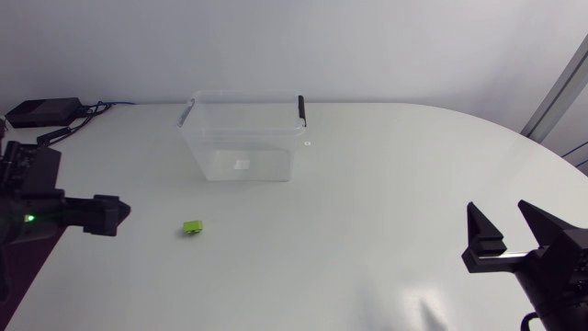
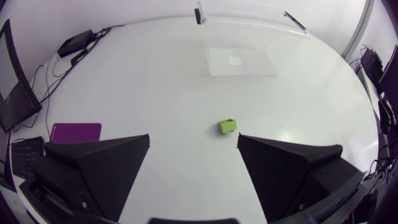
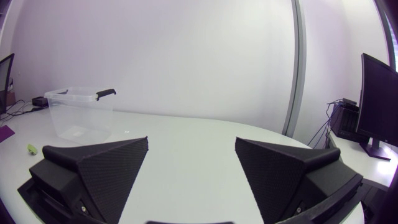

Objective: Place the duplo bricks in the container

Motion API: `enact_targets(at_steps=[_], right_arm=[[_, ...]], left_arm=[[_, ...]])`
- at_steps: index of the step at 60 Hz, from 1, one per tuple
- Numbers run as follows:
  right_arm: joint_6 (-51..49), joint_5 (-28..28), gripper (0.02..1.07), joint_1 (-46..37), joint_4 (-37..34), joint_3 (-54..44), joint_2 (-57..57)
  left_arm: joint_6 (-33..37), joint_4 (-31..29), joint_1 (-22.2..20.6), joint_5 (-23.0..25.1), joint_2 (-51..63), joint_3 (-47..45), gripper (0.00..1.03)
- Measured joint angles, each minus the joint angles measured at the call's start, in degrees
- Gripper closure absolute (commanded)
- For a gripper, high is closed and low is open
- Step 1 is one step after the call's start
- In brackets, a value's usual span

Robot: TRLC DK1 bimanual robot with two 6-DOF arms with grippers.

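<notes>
A single small green duplo brick (image 1: pixel 193 226) lies on the white table, in front of the clear plastic container (image 1: pixel 243 138) with black handle clips. My left gripper (image 1: pixel 114 215) hovers at the left edge, open and pointing toward the brick. In the left wrist view the brick (image 2: pixel 227 126) sits just ahead of the open left gripper (image 2: pixel 194 140), nearer one finger, with the container (image 2: pixel 242 62) farther on. My right gripper (image 1: pixel 508 228) stands open at the front right, holding nothing. The right wrist view has the right gripper (image 3: pixel 191 142) open, the container (image 3: pixel 81 112) and the brick (image 3: pixel 30 149) far off.
A black box with cables (image 1: pixel 41 112) sits at the back left corner. A small white mark (image 1: pixel 308 142) is on the table beside the container. The table's curved edge runs along the right side.
</notes>
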Motion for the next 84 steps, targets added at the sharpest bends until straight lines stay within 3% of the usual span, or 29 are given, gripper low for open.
enact_targets(at_steps=[17, 31, 60, 84], right_arm=[[0.0, 0.0, 0.06, 0.0, 0.0, 0.0, 0.0], [0.0, 0.0, 0.06, 0.0, 0.0, 0.0, 0.0], [0.0, 0.0, 0.06, 0.0, 0.0, 0.0, 0.0], [0.0, 0.0, 0.06, 0.0, 0.0, 0.0, 0.0]], left_arm=[[-1.3, 6.1, -2.8, 0.0, 19.1, 0.1, 0.04], [-2.6, 6.4, -6.3, 0.0, 32.1, 4.9, 0.04], [-9.9, 6.7, -15.0, -0.4, 47.5, 14.2, 0.04], [-11.0, 8.8, -14.1, -2.0, 53.1, 14.9, 0.05]])
